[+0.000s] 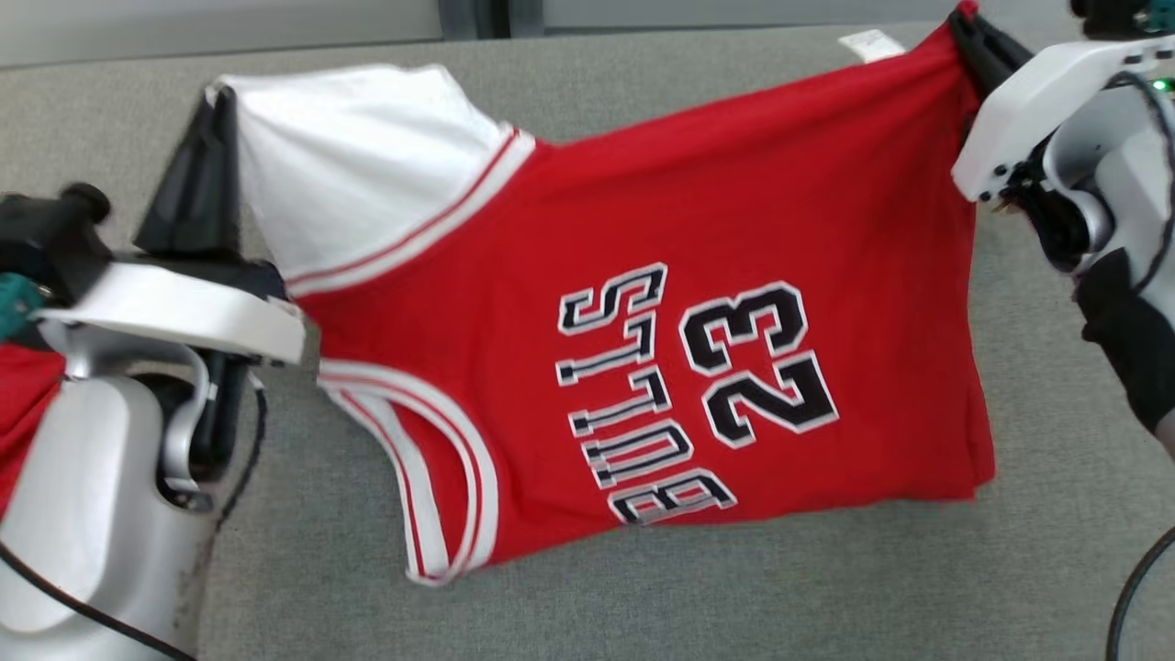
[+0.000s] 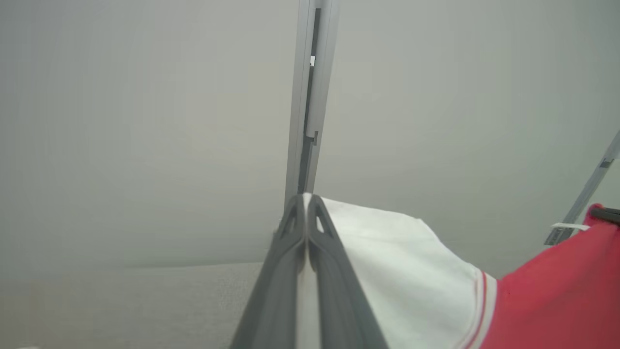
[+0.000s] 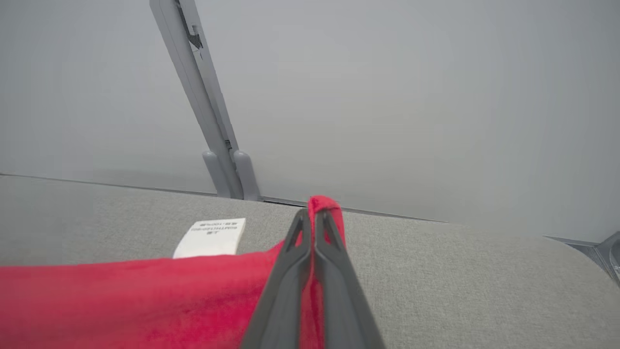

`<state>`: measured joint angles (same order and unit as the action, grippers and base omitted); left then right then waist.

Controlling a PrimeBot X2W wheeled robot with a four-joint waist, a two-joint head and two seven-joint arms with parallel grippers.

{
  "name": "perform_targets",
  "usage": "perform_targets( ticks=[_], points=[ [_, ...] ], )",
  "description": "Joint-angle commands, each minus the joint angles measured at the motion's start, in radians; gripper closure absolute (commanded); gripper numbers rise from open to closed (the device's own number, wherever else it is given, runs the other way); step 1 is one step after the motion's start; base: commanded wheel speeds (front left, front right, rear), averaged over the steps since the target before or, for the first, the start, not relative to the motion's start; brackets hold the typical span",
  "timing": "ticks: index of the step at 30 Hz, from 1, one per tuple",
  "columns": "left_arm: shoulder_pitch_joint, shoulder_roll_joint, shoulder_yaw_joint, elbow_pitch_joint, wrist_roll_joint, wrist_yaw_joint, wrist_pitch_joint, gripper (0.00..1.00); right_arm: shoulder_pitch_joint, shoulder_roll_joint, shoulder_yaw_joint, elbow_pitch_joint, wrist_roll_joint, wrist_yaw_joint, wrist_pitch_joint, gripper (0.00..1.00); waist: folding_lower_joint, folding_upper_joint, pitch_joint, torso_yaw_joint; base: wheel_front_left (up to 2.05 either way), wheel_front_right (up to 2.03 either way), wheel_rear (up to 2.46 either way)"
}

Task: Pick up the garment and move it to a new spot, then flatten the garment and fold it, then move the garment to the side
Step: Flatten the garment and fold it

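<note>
**Head view:** garment = red jersey, "BULLS 23" in black/white, white panel at its L end w/ red-white trim. It is stretched sideways betw. both arms, above a grey cloth-covered table.
- L fingers pressed together on the white corner, upper L.
- R fingers pressed together on the red corner, upper R, w/ a bit of red poking past the tips.
- Top edge taut. Body sags toward camera, neck loop hanging lower L. Can't tell if the bottom hem touches the table.
- White label stands off the top edge nr the R fingers.
- Bare table in front of jersey and to both sides. Far table edge meets a pale wall panel.
- Black cable in lower R corner.

**L wrist view:** fingers flat together, white cloth pinched betw. them, running off R into trim, then red.
- Extra detail here: upright metal post straight behind the tips, and a 2nd slanted post at far R.
- The other arm's dark tip sits at the far R edge, on the red corner.
- Table strip low L, blurred.

**R wrist view:** fingers closed on a red fold, small red nub above the tips.
- Label's printed face shows here, L of the fingers. Text too small to read.
- Post base has two rounded feet at the table's far edge.
- Table is open R of the fingers, out to a corner at far R.
</note>
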<state>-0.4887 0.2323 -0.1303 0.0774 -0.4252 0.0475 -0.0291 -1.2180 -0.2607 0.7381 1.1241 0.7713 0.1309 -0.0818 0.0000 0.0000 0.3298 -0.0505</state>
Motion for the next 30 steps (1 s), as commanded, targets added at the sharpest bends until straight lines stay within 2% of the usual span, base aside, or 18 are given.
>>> perform_targets(
  ticks=[1,3,7,11,16,20,26,30],
  points=[
    [-0.03,0.013,0.014,-0.011,-0.009,-0.007,-0.007,1.0,0.012,-0.022,-0.009,-0.02,0.031,0.0,-0.01,1.0,0.0,0.0,-0.034,-0.018,0.0,0.0,0.0],
    [-0.06,0.004,0.036,-0.017,-0.063,-0.024,0.007,1.0,0.019,-0.048,-0.02,-0.066,0.087,0.0,-0.003,1.0,0.0,0.0,-0.059,-0.025,0.0,0.0,0.0],
    [-0.128,0.025,0.085,-0.011,-0.142,-0.055,0.047,1.0,0.03,-0.112,-0.06,-0.182,0.227,0.0,0.013,1.0,0.0,0.0,-0.11,-0.04,0.0,0.0,0.0],
    [-0.19,0.041,0.109,-0.001,-0.196,-0.079,0.083,1.0,0.033,-0.176,-0.057,-0.275,0.297,0.0,0.025,1.0,0.0,0.0,-0.166,-0.054,0.0,0.0,0.0],
    [-0.259,0.062,0.132,-0.003,-0.258,-0.102,0.127,1.0,0.015,-0.236,-0.033,-0.344,0.337,0.0,0.054,1.0,0.0,0.0,-0.228,-0.069,0.0,0.0,0.0],
    [-0.314,0.091,0.137,0.007,-0.256,-0.104,0.149,1.0,-0.001,-0.268,-0.009,-0.376,0.346,0.0,0.079,1.0,0.0,0.0,-0.271,-0.076,0.0,0.0,0.0],
    [-0.405,0.111,0.111,0.026,-0.259,-0.115,0.194,1.0,-0.027,-0.293,0.006,-0.401,0.353,0.0,0.095,1.0,0.0,0.0,-0.316,-0.086,0.0,0.0,0.0],
    [-0.448,0.099,0.094,0.048,-0.286,-0.103,0.247,1.0,-0.032,-0.293,0.016,-0.411,0.352,0.0,0.094,1.0,0.0,0.0,-0.319,-0.087,0.0,0.0,0.0]
  ],
)
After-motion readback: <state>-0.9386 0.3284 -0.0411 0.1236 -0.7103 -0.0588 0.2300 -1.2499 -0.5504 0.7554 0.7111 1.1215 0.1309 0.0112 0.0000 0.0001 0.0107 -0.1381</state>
